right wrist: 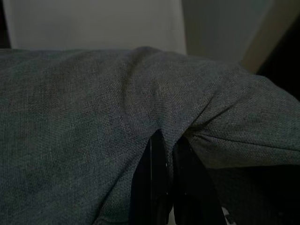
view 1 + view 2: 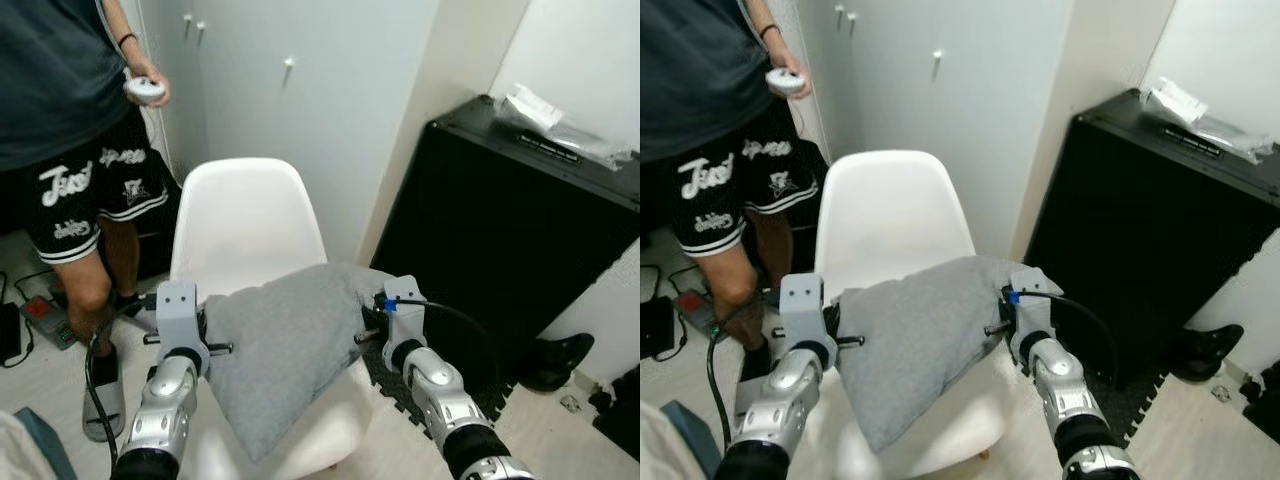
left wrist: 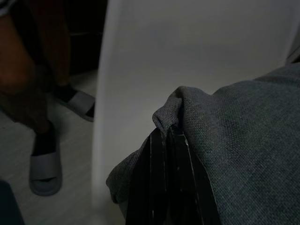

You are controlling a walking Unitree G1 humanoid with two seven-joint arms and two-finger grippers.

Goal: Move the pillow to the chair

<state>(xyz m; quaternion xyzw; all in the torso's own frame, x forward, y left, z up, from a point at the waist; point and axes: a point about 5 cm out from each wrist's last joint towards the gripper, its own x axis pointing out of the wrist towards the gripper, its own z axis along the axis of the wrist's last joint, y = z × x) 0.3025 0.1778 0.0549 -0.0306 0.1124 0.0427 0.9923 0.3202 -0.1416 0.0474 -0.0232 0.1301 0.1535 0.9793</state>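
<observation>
A grey pillow (image 2: 285, 345) is held between my two arms over the seat of a white shell chair (image 2: 245, 215). My left gripper (image 3: 168, 136) is shut on the pillow's left corner, with its black fingers (image 3: 157, 178) pinching a fold of fabric. On the pillow's right side, my right gripper (image 1: 165, 138) is shut on a crease in the cloth. The pillow (image 2: 915, 340) droops toward me over the seat. The fingertips of both grippers are hidden in the fabric.
A person (image 2: 70, 150) stands at the left of the chair holding a white controller (image 2: 145, 89), feet in grey slippers (image 2: 100, 390). A black cabinet (image 2: 510, 220) stands at the right, with a dark shoe (image 2: 555, 360) on the floor. White cupboard doors (image 2: 300, 90) are behind the chair.
</observation>
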